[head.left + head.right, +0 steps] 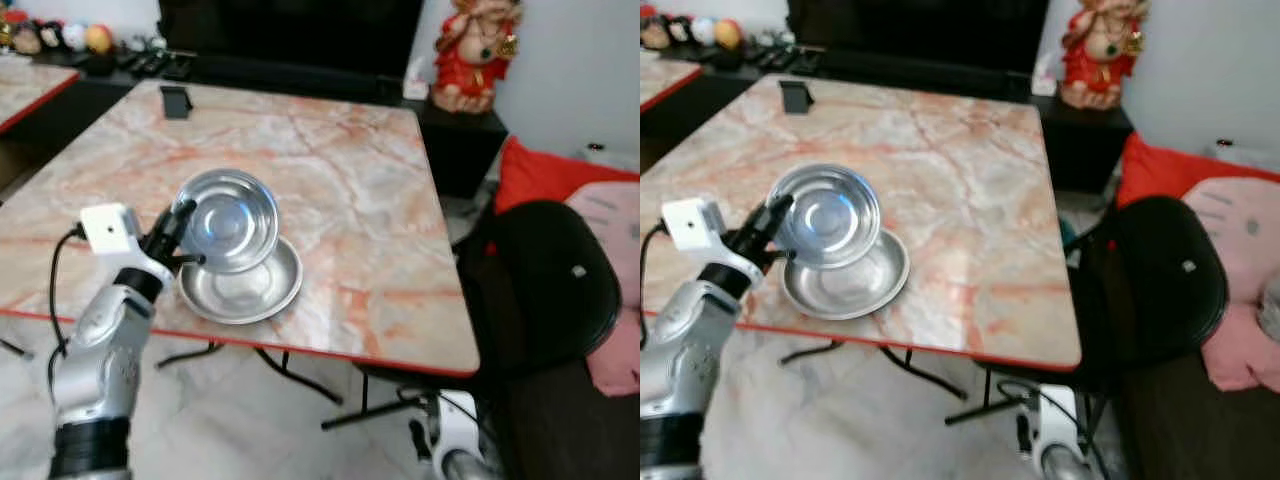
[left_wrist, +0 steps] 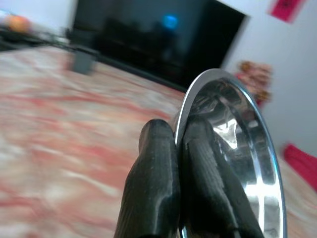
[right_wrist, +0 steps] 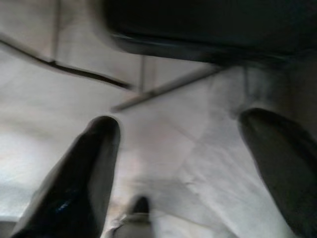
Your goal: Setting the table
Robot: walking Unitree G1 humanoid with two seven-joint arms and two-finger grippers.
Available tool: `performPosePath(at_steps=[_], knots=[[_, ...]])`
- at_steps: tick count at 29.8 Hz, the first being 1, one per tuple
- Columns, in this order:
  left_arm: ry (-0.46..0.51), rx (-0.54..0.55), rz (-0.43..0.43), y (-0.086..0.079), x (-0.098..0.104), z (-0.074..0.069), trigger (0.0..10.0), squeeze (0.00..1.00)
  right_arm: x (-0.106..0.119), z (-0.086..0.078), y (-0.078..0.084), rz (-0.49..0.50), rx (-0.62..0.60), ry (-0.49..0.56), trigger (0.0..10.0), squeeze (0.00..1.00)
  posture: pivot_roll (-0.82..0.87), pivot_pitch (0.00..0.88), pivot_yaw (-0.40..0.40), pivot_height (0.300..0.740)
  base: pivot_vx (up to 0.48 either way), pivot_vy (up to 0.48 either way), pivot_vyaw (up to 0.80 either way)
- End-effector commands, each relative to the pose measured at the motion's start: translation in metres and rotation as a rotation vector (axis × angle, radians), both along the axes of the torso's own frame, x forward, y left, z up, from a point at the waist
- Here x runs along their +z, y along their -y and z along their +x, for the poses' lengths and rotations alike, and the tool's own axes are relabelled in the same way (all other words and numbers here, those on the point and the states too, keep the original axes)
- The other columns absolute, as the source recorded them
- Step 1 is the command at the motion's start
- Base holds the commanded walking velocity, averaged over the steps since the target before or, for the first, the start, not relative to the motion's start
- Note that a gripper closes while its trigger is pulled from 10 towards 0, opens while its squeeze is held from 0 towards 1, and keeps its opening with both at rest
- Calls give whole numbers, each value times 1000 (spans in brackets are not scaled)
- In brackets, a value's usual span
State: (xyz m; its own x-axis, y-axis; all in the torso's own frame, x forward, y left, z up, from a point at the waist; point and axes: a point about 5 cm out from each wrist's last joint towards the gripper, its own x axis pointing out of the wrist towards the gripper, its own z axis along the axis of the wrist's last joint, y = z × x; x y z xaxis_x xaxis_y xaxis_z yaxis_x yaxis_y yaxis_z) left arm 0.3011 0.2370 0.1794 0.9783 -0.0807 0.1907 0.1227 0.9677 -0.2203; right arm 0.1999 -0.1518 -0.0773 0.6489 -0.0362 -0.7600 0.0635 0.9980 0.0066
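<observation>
My left gripper is shut on the rim of a steel bowl, which it holds tilted just above a steel plate near the front edge of the marble table. In the left wrist view both black fingers pinch the bowl by its rim. My right gripper hangs open over the floor beside the table's legs, nothing between its fingers.
A black chair stands at the table's right side, with red and pink cushions behind it. A small black holder sits at the table's far left. A red figurine stands beyond the far edge.
</observation>
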Motion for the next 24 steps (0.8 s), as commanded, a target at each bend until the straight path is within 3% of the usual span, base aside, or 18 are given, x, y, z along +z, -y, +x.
performPosePath(at_steps=[1,8,12,15,16,17,20,24], knots=[[4,-77,-39,17,3,4,10000,0,-1,-3,15,-32,-18,-9,10000,0,-41,0,-79,740,0,0,0],[-31,-249,-248,32,3,-2,10000,0,-1,-2,14,-36,2,-11,10000,0,-41,0,-80,740,0,0,0],[-95,-239,-246,25,-3,-4,10000,0,0,-2,15,-37,-2,-11,10000,0,-37,0,-79,740,0,0,0],[-170,-289,-210,26,-5,-10,10000,0,0,-1,15,-38,0,-10,10000,0,-33,0,-80,740,0,0,0],[-201,-279,-204,25,-7,-10,10000,0,0,-1,15,-38,1,-10,10000,0,-33,0,-80,740,0,0,0],[-305,-197,-192,18,-18,-7,10000,0,0,-1,16,-38,4,-11,10000,0,-29,0,-81,740,0,0,0],[-314,-169,-252,14,-17,-6,10000,0,0,-1,15,-38,7,-11,10000,0,-28,0,-80,740,0,0,0],[-362,-147,-211,11,-19,-6,10000,0,0,-2,15,-37,7,-12,10000,0,-32,0,-77,740,0,0,0]])
